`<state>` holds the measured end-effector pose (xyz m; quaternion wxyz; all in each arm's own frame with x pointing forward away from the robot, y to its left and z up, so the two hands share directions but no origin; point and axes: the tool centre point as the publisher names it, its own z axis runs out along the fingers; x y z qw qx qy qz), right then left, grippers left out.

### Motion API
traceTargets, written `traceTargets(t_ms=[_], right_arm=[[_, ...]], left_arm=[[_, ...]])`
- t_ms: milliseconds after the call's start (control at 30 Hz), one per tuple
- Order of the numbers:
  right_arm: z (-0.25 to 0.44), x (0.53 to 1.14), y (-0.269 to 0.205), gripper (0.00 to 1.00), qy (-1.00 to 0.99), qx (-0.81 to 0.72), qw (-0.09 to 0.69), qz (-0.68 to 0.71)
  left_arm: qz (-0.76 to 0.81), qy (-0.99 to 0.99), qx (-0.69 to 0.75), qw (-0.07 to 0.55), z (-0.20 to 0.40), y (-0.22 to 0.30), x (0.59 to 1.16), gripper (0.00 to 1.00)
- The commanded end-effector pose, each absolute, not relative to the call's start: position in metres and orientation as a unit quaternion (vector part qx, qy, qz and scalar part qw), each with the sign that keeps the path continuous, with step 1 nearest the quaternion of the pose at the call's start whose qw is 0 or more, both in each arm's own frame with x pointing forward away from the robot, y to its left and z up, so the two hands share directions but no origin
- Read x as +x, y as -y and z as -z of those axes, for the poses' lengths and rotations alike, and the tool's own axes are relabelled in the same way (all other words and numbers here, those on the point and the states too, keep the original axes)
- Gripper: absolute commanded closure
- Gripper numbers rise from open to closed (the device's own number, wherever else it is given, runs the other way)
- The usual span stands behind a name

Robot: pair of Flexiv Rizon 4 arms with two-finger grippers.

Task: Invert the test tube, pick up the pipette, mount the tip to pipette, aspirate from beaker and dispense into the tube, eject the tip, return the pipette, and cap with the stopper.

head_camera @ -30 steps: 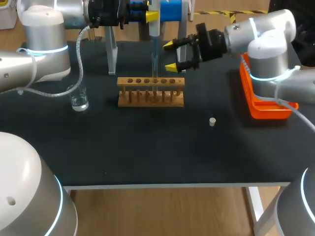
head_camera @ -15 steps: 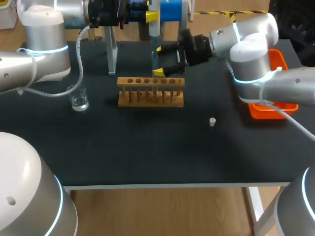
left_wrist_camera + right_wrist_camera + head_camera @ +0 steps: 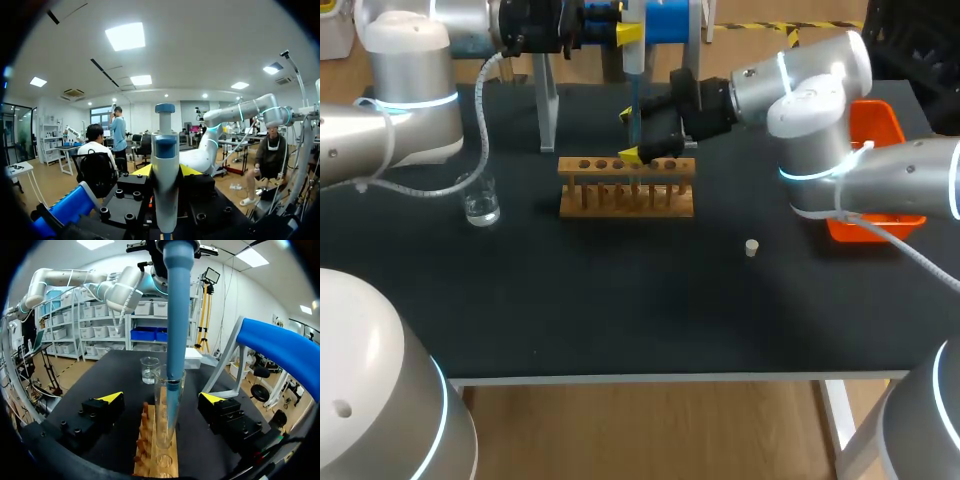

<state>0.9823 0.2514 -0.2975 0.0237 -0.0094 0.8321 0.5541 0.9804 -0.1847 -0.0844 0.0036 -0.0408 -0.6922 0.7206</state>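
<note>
Right wrist view: the clear glass test tube point(image 3: 169, 407) stands upright in our wooden rack point(image 3: 150, 452), between the spread fingers of our right gripper point(image 3: 162, 399), touching neither. Our left gripper point(image 3: 165, 172) pinches the pipette point(image 3: 176, 315), its blue shaft dipping into the tube. The rack stands toward the tabletop's point(image 3: 620, 300) far edge, and the glass beaker point(image 3: 480, 205) nearer its left edge.

No lettering, label, number or sign can be read in any view.

The right gripper point(image 3: 632, 136) is sliding leftward above the wooden rack point(image 3: 626, 200), its spread fingers closing in around the test tube point(image 3: 167, 405).
</note>
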Motion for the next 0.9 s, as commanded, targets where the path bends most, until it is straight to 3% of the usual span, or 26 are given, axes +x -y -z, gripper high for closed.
traceTargets(t_ms=[33, 900], right_arm=[[0.2985, 0.9804, -0.2513, 0.0, -0.833, -0.003, 0.028, -0.553], [0.3069, 0.9793, -0.2539, 0.0, -0.849, 0.007, 0.052, -0.525]], left_arm=[[-0.72, 0.692, -0.042, 0.005, 0.0839, 0.184, 0.9811, 1.0], [-0.72, 0.692, -0.042, 0.005, 0.0839, 0.184, 0.9811, 1.0]])
